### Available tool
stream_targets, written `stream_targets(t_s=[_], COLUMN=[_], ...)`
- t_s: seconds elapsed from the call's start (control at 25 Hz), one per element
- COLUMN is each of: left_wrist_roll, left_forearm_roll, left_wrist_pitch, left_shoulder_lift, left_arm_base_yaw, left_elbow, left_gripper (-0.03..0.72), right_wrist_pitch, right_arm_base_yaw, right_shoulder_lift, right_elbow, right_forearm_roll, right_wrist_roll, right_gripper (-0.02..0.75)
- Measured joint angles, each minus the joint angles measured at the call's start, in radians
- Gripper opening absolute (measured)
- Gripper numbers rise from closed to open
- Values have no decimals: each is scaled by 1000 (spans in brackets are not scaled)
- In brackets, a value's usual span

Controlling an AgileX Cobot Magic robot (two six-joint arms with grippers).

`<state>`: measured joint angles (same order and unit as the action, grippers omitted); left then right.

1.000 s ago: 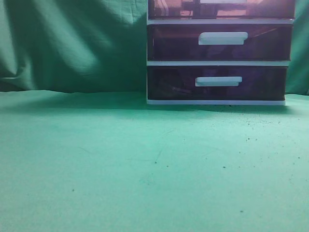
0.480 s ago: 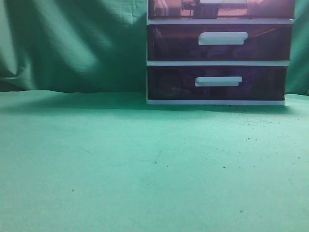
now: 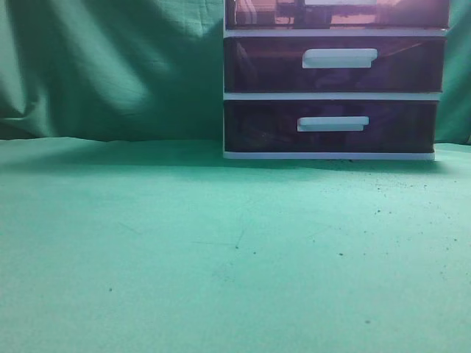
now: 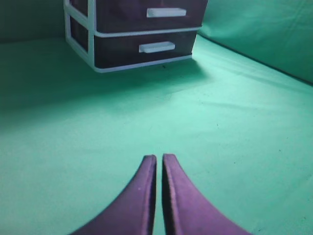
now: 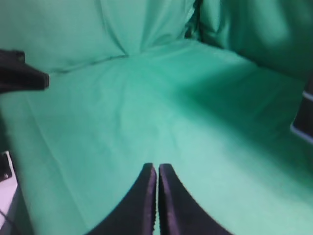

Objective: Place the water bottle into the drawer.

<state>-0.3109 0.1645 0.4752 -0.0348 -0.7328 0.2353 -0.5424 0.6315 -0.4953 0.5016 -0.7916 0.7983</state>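
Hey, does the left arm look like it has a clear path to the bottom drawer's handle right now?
Probably yes. In the left wrist view only bare green cloth lies between the shut left claw and the bottom drawer's handle. Whether the arm stretches that far can't be judged.

Left gripper (image 4: 157,157): two dark purple-tinted fingers (image 4: 139,196), smooth matte surface, broad at frame bottom, curved inward to narrow rounded tips toward 12 o'clock; faint row of tiny dots along inner edge of right finger. Right gripper (image 5: 153,166): same twin-fin shape, near black, inner edges lightly serrated low down. Dark blocky arm part (image 5: 19,73) showed at 9 o'clock in right wrist view, blurred.
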Motion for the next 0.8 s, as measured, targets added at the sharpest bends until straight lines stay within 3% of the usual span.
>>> stream_targets(t_s=[0.28, 0.48, 0.64, 0.8], left_wrist_roll=[-2, -2, -2, -2], left_forearm_roll=[0, 0, 0, 0], left_wrist_pitch=[16, 19, 19, 19], left_shoulder_lift=[0, 0, 0, 0], left_arm_base_yaw=[0, 0, 0, 0], left_elbow=[-2, -4, -4, -4], left_gripper=[0, 0, 0, 0], right_wrist_pitch=[54, 40, 35, 162], right_arm_base_yaw=[0, 0, 0, 0], right_shoulder_lift=[110, 114, 114, 114], right_elbow=[0, 0, 0, -15], right_forearm_roll=[-16, -127, -142, -116], right_wrist_roll=[6, 3, 7, 7], right_gripper=[0, 0, 0, 0])
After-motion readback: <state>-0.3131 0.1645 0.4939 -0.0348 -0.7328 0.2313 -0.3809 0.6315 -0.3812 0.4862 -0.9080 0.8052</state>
